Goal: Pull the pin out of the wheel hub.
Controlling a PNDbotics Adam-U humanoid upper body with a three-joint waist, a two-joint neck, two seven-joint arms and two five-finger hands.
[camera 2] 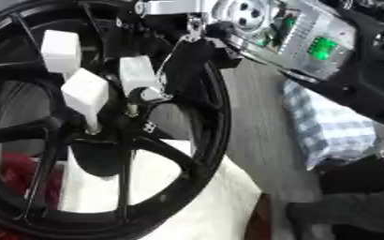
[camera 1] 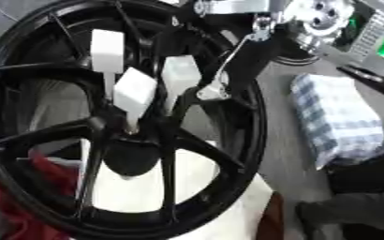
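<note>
While my right hand [camera 2: 150, 91] pinches the rightmost white pin [camera 2: 136, 70] at the wheel hub [camera 2: 105, 136], I judge pulling it straight out comes next.

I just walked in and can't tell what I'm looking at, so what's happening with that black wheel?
The robot's right hand reaches in from the upper right to a black wheel hub lying flat, face up. Three white block-headed pins stick out of the hub's centre, and the hand's fingertips are at the rightmost pin. All three pins look seated, none pulled out yet. A checked cloth lies on the floor to the right. The left hand is out of view.
</note>
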